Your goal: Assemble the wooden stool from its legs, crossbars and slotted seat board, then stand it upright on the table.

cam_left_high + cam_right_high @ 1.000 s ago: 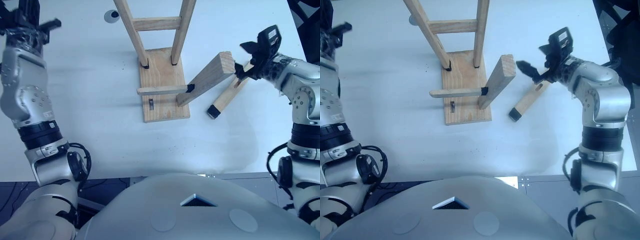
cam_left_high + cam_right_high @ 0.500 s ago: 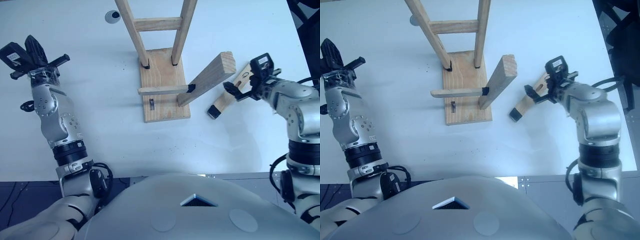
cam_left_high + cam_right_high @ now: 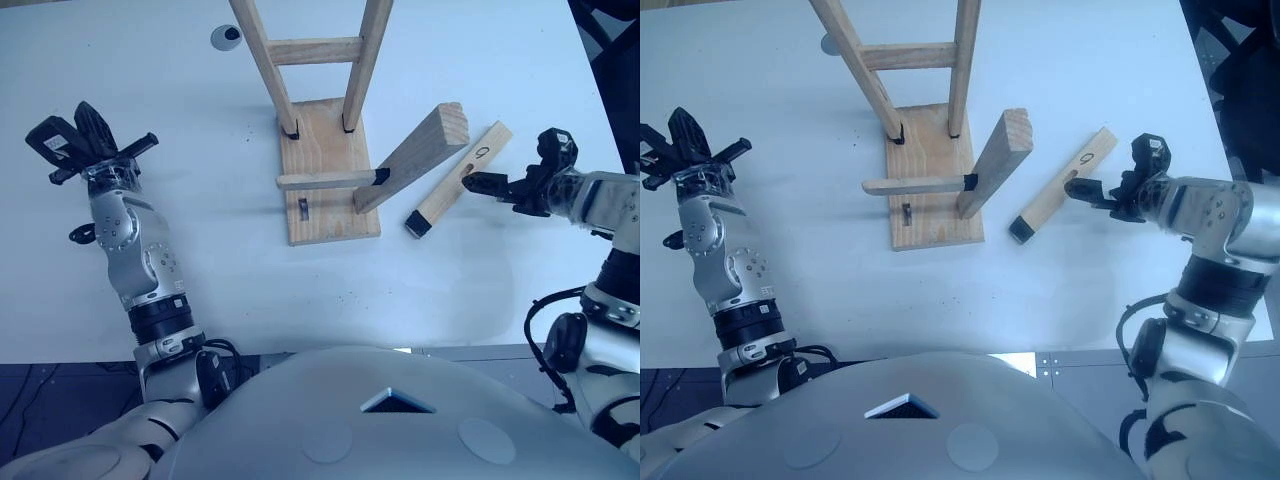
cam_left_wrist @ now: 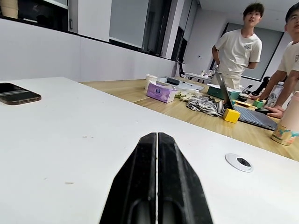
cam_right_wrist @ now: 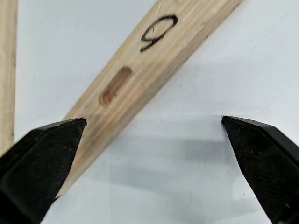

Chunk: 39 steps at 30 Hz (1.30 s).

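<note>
The slotted seat board [image 3: 325, 205] lies flat at the table's middle. Two legs [image 3: 268, 65] joined by a crossbar [image 3: 315, 48] stand in its far end. A third leg [image 3: 412, 157] leans from the board's right edge, and a thin crossbar [image 3: 322, 181] runs left from its foot. To the right, a loose leg [image 3: 458, 180] marked 9 lies on the table. My right gripper [image 5: 153, 120] is open just right of that leg [image 5: 140, 79], one fingertip [image 3: 470, 180] close to it. My left gripper [image 4: 157, 136] is shut and empty, far out at the left [image 3: 150, 138].
A round cable grommet [image 3: 226, 35] sits in the table beyond the stool parts. A dark phone [image 4: 16, 94] lies on the table far out to the left. The table's near edge [image 3: 300, 350] runs just before me.
My right gripper has come down and nearer, from above the loose leg's upper end to beside its middle; the leg has slid slightly left. My left arm has swung down and nearer on the left side.
</note>
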Each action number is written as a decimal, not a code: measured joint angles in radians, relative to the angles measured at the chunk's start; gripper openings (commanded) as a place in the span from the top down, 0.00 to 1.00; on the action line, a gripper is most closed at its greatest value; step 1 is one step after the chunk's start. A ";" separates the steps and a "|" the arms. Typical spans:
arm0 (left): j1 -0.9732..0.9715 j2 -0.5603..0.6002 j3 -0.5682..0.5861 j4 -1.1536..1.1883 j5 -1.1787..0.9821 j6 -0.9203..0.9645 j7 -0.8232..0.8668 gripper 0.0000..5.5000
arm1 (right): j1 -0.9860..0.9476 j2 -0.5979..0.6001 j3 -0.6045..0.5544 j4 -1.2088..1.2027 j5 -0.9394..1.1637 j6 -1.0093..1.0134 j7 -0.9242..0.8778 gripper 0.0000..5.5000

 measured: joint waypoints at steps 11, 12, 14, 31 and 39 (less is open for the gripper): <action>-0.095 0.046 0.008 0.078 0.001 0.009 -0.045 1.00 | -0.162 -0.004 0.316 0.358 -0.110 -0.490 0.076 0.06; -0.097 0.046 0.005 0.080 0.001 0.009 -0.046 1.00 | -0.160 -0.020 0.364 0.372 -0.135 -0.539 0.099 0.08; -0.100 0.046 0.001 0.084 0.003 0.009 -0.047 1.00 | -0.140 -0.064 0.463 0.394 -0.192 -0.657 0.153 0.13; -0.145 0.049 -0.017 0.111 0.017 0.018 -0.061 1.00 | -0.404 0.033 0.541 0.940 -0.284 -1.184 0.268 0.42; -0.082 0.017 -0.012 0.082 0.017 0.024 -0.054 1.00 | -0.319 -0.078 0.440 0.590 -0.233 -0.929 0.314 0.22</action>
